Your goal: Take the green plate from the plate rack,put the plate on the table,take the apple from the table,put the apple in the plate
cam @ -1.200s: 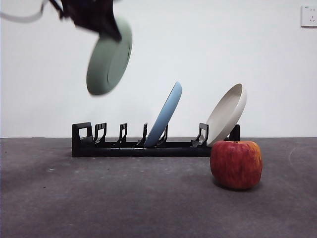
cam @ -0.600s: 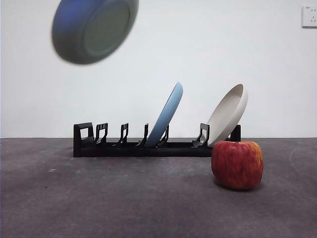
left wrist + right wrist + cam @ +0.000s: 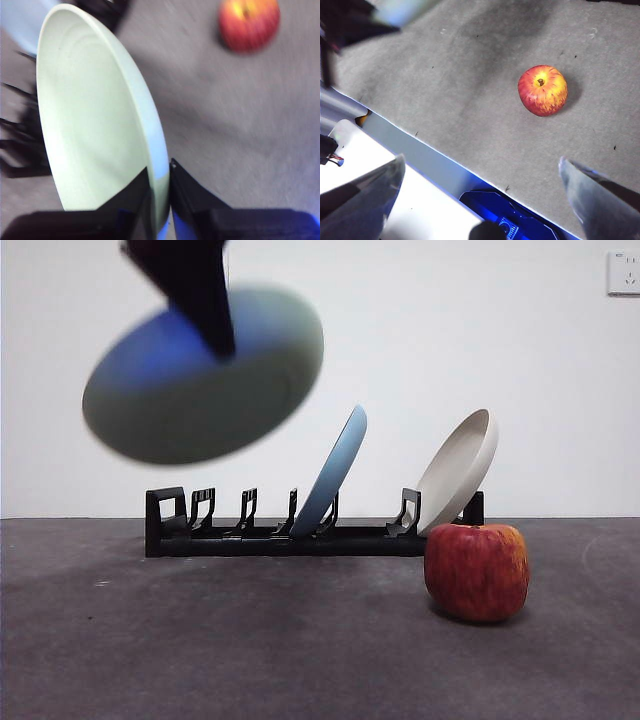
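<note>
My left gripper [image 3: 205,315] is shut on the rim of the green plate [image 3: 205,375] and holds it tilted in the air, above the left part of the plate rack [image 3: 290,535]. In the left wrist view the pale green plate [image 3: 90,115] is pinched between my two black jaws, gripper [image 3: 160,170]. The red apple [image 3: 477,571] sits on the table [image 3: 250,640] in front of the rack's right end; it also shows in the left wrist view [image 3: 248,24] and in the right wrist view [image 3: 542,90]. My right gripper [image 3: 482,175] is open, high above the table's edge.
A light blue plate [image 3: 332,470] and a beige cream plate [image 3: 458,470] lean in the rack. The rack's left slots hold nothing. A wall socket [image 3: 624,272] is at the top right. The table's edge [image 3: 420,140] runs under my right gripper.
The green plate has come down from the top of the front view and turned flatter, now blurred with motion. Rack, other plates and apple have not moved.
</note>
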You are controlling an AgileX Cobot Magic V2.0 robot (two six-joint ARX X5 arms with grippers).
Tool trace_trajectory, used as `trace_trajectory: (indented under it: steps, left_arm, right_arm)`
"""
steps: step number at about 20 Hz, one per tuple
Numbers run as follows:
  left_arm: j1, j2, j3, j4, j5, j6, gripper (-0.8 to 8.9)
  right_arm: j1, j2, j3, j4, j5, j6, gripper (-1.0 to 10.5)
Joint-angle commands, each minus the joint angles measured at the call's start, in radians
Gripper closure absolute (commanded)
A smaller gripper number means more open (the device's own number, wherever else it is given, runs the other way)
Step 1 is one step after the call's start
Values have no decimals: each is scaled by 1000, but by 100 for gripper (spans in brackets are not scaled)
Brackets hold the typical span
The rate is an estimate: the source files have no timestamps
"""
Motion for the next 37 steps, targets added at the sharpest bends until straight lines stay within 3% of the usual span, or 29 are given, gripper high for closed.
trace_trajectory:
  steps: [1,6,10,13,19,21,23,28,32,35,37]
  left_arm:
    - [-47,13,-135,131,-56,19,819]
    - [-143,110,-322,342,-155,83,819]
    - [-214,242,-347,465,-259,120,819]
    - [-248,315,-347,514,-264,118,819]
    - [-258,367,-347,498,-203,92,786]
    - [-258,367,-347,499,-198,81,632]
    - [-258,367,-346,499,-201,81,552]
    - [-259,333,-311,468,-294,80,552]
    - [-262,213,-217,346,-299,1,553]
    - [-262,93,-114,219,-251,-97,553]
    - [-261,28,-54,164,-119,-114,553]
  right_arm:
    - [2,0,2,6,-2,6,231]
    - [2,0,2,6,-3,6,231]
    - [2,0,2,6,-2,6,231]
    - [2,0,2,6,-2,6,231]
    - [2,0,2,6,-2,6,231]
    - [2,0,2,6,-2,6,231]
    - [2,0,2,6,-2,6,231]
    - [2,2,2,7,-2,6,230]
    - [2,34,2,19,-2,6,230]
    - [2,77,2,67,-1,6,230]
    - [3,122,2,111,-2,8,230]
